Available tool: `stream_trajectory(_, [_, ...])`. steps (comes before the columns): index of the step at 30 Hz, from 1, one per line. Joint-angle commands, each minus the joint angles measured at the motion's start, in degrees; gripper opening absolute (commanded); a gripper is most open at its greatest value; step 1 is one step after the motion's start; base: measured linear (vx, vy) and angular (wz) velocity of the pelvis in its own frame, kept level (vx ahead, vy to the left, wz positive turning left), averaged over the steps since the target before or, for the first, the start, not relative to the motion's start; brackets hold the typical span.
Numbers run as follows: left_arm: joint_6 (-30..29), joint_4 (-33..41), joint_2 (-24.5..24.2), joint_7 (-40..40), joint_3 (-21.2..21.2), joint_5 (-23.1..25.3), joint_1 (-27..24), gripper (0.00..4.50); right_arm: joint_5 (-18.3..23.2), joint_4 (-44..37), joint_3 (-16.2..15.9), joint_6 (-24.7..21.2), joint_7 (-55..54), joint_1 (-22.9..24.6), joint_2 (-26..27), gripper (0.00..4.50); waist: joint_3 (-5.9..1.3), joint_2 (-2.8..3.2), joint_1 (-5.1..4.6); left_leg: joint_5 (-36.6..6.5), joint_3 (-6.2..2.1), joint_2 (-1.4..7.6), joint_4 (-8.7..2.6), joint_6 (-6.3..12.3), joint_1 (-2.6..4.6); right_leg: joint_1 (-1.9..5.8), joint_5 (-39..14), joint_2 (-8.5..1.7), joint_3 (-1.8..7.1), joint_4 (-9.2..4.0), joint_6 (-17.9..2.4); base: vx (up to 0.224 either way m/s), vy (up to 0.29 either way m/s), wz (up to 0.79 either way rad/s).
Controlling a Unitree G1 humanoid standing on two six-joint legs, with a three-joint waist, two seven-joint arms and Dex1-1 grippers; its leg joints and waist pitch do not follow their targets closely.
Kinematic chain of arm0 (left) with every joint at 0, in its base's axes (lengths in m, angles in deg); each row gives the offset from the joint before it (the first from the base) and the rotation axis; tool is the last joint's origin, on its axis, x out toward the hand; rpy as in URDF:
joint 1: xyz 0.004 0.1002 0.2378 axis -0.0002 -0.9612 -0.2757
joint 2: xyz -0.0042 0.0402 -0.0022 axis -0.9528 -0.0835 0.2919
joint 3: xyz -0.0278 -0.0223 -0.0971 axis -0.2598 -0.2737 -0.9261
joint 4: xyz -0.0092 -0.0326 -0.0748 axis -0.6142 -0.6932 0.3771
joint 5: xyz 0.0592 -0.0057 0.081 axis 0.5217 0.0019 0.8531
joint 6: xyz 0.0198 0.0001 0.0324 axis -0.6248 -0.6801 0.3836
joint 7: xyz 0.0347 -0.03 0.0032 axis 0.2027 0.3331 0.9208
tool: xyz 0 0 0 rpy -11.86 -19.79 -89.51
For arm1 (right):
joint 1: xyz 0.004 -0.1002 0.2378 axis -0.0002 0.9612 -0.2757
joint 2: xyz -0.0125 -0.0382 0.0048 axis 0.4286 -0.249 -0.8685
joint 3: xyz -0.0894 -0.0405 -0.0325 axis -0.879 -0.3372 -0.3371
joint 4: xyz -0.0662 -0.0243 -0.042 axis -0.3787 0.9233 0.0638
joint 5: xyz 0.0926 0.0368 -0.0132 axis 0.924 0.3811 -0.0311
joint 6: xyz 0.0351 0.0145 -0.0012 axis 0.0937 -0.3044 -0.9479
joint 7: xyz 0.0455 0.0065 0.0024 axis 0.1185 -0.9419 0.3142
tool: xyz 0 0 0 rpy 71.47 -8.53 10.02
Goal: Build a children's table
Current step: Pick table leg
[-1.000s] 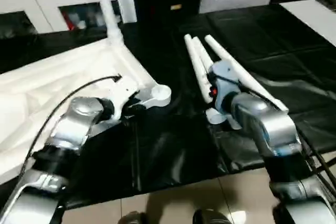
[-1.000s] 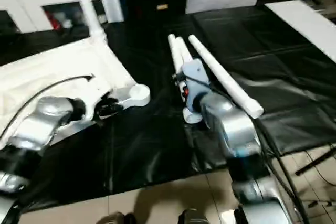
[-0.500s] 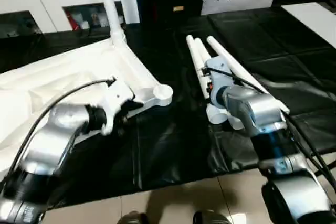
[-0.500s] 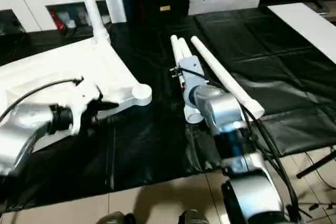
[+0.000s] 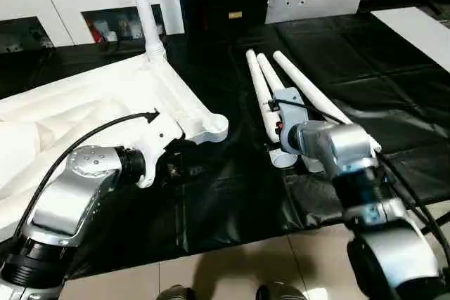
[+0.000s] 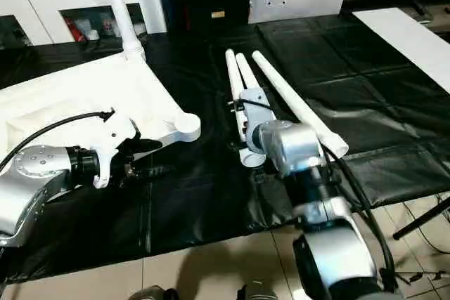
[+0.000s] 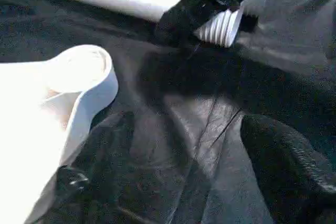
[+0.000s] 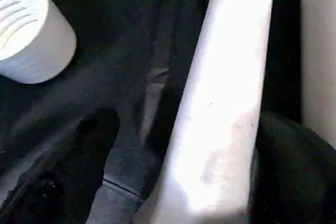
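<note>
White loose legs [image 5: 271,93] lie beside the upturned top [image 5: 98,103]. Left gripper [image 6: 144,159] hangs spread over black sheet [image 5: 225,201]. Right wrist view shows the right gripper's fingers [image 8: 79,156] spread astride one leg [image 8: 226,103].

Both forearms are brushed silver shells with black joint collars between the segments. Left arm [image 5: 77,187]: white wrist housing, one black cable looping from the wrist back along the forearm. Right arm [image 5: 351,166]: pale blue-grey wrist block with a small red mark, black cables down its outer side. Fingers [image 7: 283,156] are matte black with a textured surface.
</note>
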Motion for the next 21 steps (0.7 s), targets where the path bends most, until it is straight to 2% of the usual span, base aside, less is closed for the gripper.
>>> stream_trajectory(1, [-0.72,1.12,0.09,0.78,0.51,-0.66,0.08,3.93,0.7,2.46,0.97,-0.68,0.57,-1.12,0.25,4.13,-5.07,0.02,0.25,-6.02,-1.04,2.88,-3.23,0.53,0.91,3.51,-9.1,-4.44,3.22,-3.8,-11.95,0.0,0.0,0.0])
stream_trajectory(3, [-0.98,1.1,0.4,1.21,0.65,-0.94,-0.03,4.11,0.93,4.31,1.76,-0.2,0.46,-1.86,0.24,4.01,-5.16,-0.16,0.11,-6.16,-1.05,2.87,-3.18,0.46,0.9,3.58,-9.11,-4.44,3.22,-3.69,-12.18,0.0,0.0,0.0])
stream_trajectory(7, [-1.25,1.02,0.52,1.8,0.8,-1.02,-0.17,4.3,0.8,6.42,1.68,0.29,0.98,-2.71,0.01,3.64,-5.13,-0.16,0.2,-6.58,-1.06,2.85,-3.11,0.37,0.88,3.53,-10.37,-4.44,3.16,-3.8,-11.78,0.0,0.0,0.0])
stream_trajectory(10, [-1.47,1.08,0.8,2.2,0.92,-1.03,-0.32,4.31,0.59,7.86,1.71,0.62,1.42,-3.33,-0.2,3.43,-5.11,-0.26,0.16,-7.23,-1.04,2.85,-3.08,0.21,0.9,3.45,-11.24,-4.43,3.13,-3.88,-11.71,0.0,0.0,0.0])
stream_trajectory(11, [-1.56,1.07,0.89,2.35,0.94,-1.1,-0.34,4.31,0.51,8.51,1.76,0.7,1.6,-3.62,-0.24,3.19,-5.14,-0.24,0.19,-7.35,-1.02,2.85,-3.02,0.22,0.93,3.42,-11.34,-4.46,3.15,-3.87,-11.71,0.0,0.0,0.0])
stream_trajectory(13, [-1.73,0.99,1.05,2.55,0.84,-1.34,-0.36,4.31,0.6,9.21,2.17,0.74,1.41,-3.93,-0.13,3.13,-5.15,-0.22,0.22,-7.14,-1.04,2.86,-3.01,0.24,0.9,3.43,-11.15,-4.45,3.15,-3.85,-11.62,0.0,0.0,0.0])
stream_trajectory(21, [-1.94,0.36,1.28,3.83,0.69,-1.74,-0.26,4.31,0.78,10.75,3.38,2.18,0.79,-4.62,0.33,2.43,-5.13,-0.27,0.19,-7.66,-1.04,2.83,-2.92,0.21,0.84,3.4,-11.9,-4.46,3.11,-3.86,-11.52,0.0,0.0,0.0])
